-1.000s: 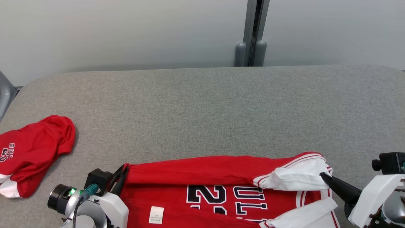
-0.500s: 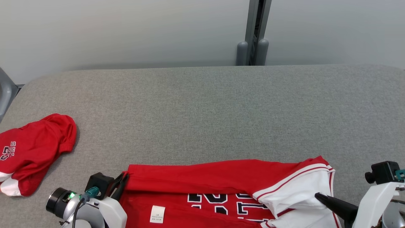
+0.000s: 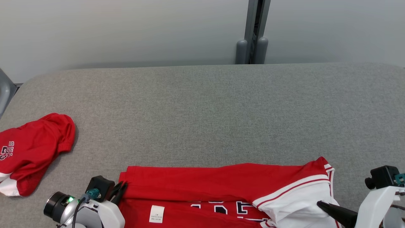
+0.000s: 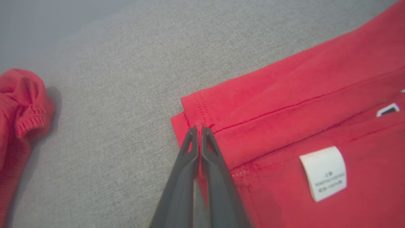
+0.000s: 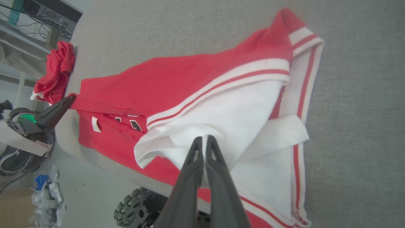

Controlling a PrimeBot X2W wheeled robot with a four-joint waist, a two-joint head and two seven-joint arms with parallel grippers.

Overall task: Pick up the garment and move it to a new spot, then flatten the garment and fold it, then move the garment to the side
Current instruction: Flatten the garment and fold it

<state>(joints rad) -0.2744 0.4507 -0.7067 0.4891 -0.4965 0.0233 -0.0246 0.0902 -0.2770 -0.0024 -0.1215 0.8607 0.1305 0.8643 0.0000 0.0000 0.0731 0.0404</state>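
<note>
A red garment (image 3: 202, 182) with white, red-striped side panels, black-and-white lettering and a white label (image 4: 324, 172) lies along the near edge of the grey table (image 3: 202, 107), its far strip folded over, its near part just short of the edge; the left fingers (image 4: 186, 158) pinch its red hem corner; the right fingers (image 5: 190, 171) pinch a white fold; crumpled red clothing (image 3: 31, 152) sits at the left edge.

Bright diffuse light casts soft shadows; the left wrist view shows the garment (image 4: 300, 110) sharp, blurring toward eleven o'clock.
</note>
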